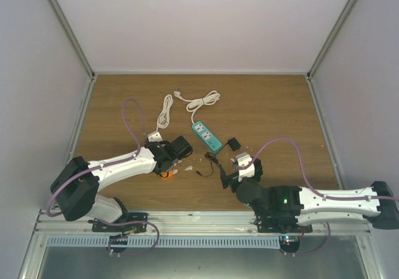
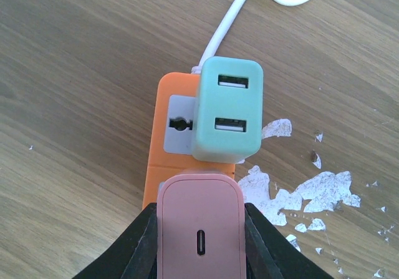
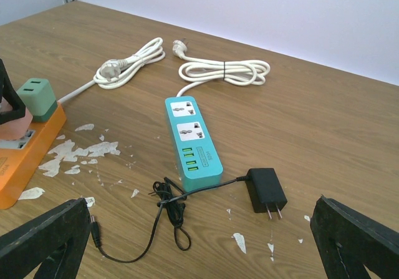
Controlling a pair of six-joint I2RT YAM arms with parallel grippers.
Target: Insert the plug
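From above: left arm (image 1: 118, 163) slanting from the near-left corner of the worktop (image 1: 274, 104) toward its middle, elbow low, left gripper (image 1: 169, 155) over an orange strip (image 1: 165, 174), grip not readable here. Right arm (image 1: 324, 201) lying along the near edge from the right, wrist turned toward the middle, right gripper (image 1: 239, 168) spread. Plug (image 1: 233, 143) flat on the wood near the middle, just beyond the right gripper, beside the near end of a teal strip (image 1: 206, 136) but apart from it. Coiled white cords (image 1: 164, 110) toward the far edge. At the left wrist: black fingers (image 2: 146, 244) pinching a pink block (image 2: 199, 229), smooth, round-cornered, one oval port in its face. Beyond it a mint block (image 2: 227, 107) of the same rounded box shape, two USB slots, seated on the glossy orange strip beside a grey socket panel (image 2: 177, 126). Matte wood grain all round, dotted with white flakes (image 2: 312, 188). At the right wrist: fingers wide apart at the lower corners of the view. Plug (image 3: 267, 190) lying between and beyond them, boxy, matte black, two metal prongs pointing toward the camera. Thin black cable (image 3: 168, 210) trailing from its back past the teal strip's end into a loose tangle. Teal strip long and rounded, with two white sockets and a row of green ports.
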